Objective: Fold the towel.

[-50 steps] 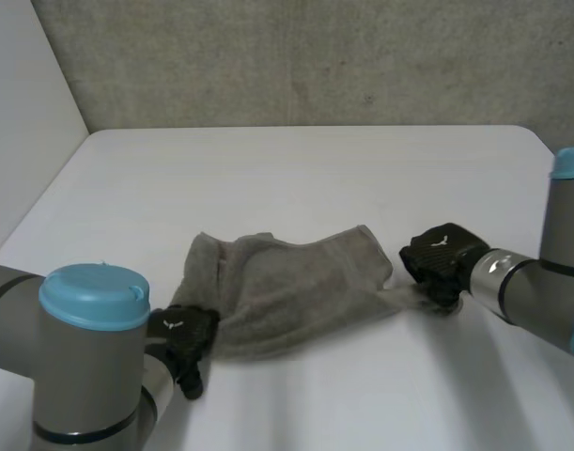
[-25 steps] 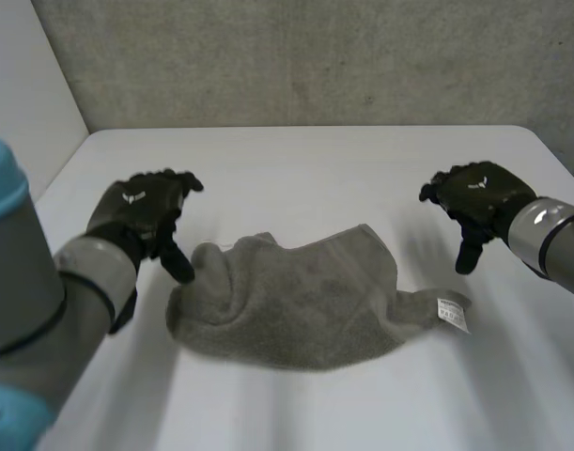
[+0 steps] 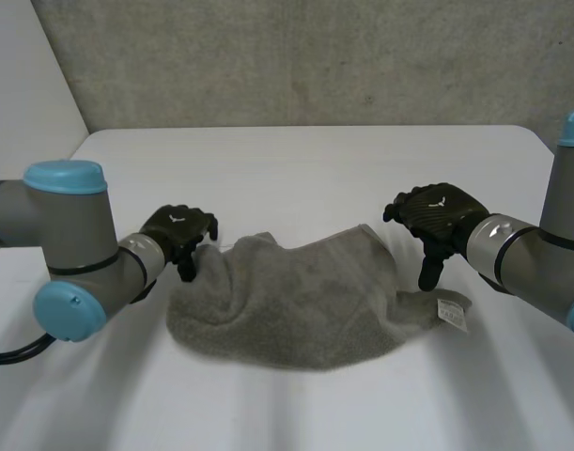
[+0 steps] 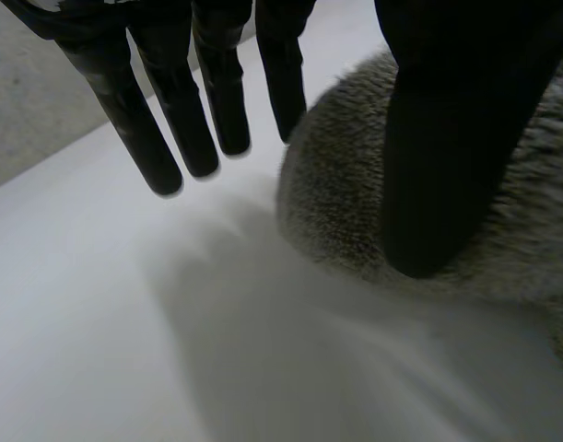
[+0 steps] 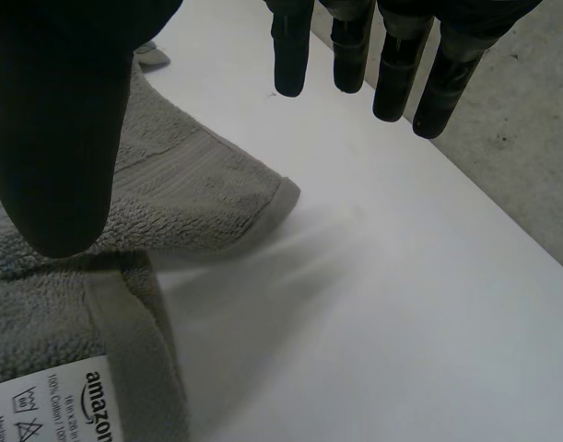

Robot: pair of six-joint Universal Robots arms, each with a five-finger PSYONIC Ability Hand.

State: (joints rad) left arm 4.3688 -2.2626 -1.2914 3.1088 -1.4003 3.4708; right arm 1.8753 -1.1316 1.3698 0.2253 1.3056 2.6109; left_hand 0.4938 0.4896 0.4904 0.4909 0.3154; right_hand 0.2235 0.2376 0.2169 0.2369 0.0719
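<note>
A crumpled grey towel (image 3: 296, 301) lies in a heap on the white table (image 3: 296, 169), its white label (image 3: 451, 313) at the right corner. My left hand (image 3: 178, 230) is at the towel's left edge, open. Its straight fingers (image 4: 170, 129) hang over bare table and its thumb (image 4: 447, 138) is over the towel's rounded edge (image 4: 346, 203). My right hand (image 3: 437, 221) hovers open just above the towel's right side. Its fingers (image 5: 392, 64) point down beyond a hemmed corner (image 5: 263, 198), and its thumb (image 5: 60, 120) is over the cloth near the label (image 5: 51, 405).
A grey wall (image 3: 315, 56) rises behind the table's far edge, and a pale wall (image 3: 23, 122) runs along its left side. Bare table surrounds the towel in front and behind.
Both hands let go of the towel and rose, then came back down. The left hand now sits at the towel's left edge; the right has moved left, over the right side.
</note>
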